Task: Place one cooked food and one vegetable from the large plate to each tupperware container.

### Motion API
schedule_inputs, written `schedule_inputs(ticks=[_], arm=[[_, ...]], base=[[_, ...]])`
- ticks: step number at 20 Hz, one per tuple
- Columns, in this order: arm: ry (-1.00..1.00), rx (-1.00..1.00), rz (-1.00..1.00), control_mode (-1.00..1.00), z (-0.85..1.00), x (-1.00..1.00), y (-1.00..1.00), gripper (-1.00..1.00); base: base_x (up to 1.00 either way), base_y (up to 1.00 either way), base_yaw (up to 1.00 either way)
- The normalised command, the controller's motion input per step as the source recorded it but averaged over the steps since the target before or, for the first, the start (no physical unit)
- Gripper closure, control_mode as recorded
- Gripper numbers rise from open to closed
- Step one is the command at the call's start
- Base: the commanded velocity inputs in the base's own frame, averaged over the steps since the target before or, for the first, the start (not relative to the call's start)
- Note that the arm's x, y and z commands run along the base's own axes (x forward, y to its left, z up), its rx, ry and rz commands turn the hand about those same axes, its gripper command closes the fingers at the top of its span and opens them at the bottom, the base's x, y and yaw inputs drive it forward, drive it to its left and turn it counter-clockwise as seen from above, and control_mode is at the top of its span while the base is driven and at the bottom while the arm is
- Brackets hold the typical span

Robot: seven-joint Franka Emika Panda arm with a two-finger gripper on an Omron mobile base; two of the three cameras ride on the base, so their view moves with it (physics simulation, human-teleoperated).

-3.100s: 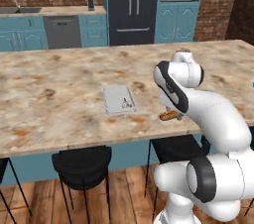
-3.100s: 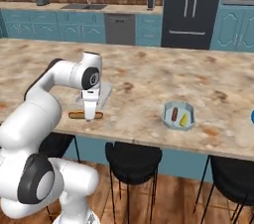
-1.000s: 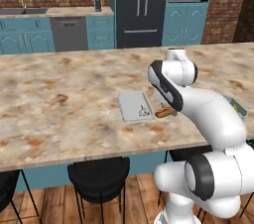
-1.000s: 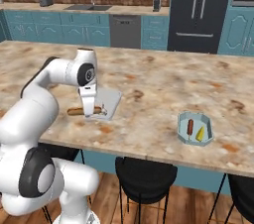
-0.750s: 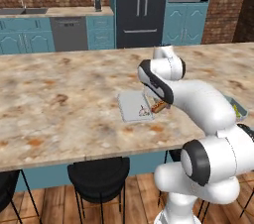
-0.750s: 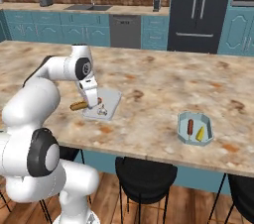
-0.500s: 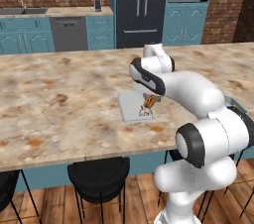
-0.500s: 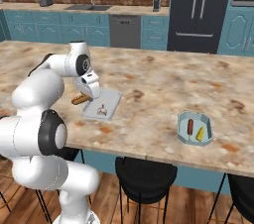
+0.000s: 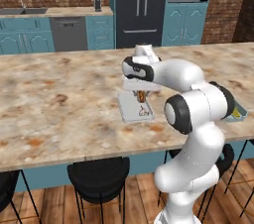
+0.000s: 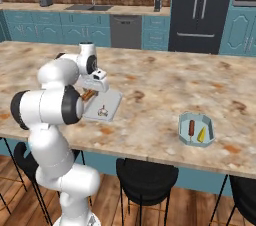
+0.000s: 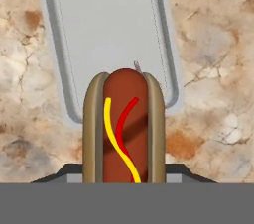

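While the hot dog [image 11: 124, 129] hangs in the jaws above the rectangular tray [image 11: 109, 29], near the table's [image 9: 59, 114] front edge, it looks light and soft: a spongy tan bun around a smooth red-brown sausage striped with yellow and red sauce. Judging by that, a gentle hold across the bun's sides suits it best, since a hard squeeze would likely crush it. Pale grey and seemingly rigid, with a raised rim, the tray already holds a small whitish bulb [image 9: 144, 113]. Mottled beige stone gives the table a hard, slick look.
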Motion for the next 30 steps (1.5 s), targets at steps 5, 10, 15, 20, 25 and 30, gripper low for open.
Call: schedule_inputs(ticks=[5, 10, 15, 20, 25, 30], arm=[[0.11, -0.08, 0.00, -1.00, -0.46, 0.96, 0.10, 1.00], [0.05, 0.10, 0.11, -1.00, -0.43, 0.77, 0.00, 1.00], [0.07, 0.07, 0.22, -1.00, -0.49, 0.50, 0.08, 1.00], [-0.01, 0.00, 0.05, -1.00, -0.42, 0.20, 0.02, 1.00], [0.00, 0.00, -0.06, -1.00, -0.32, -0.01, -0.03, 1.00], [-0.02, 0.00, -0.03, -1.00, -0.32, -0.09, -0.01, 1.00]], base=[[0.00, 0.00, 0.00], [0.00, 0.00, 0.00], [0.00, 0.00, 0.00], [0.00, 0.00, 0.00], [0.00, 0.00, 0.00], [0.00, 0.00, 0.00]])
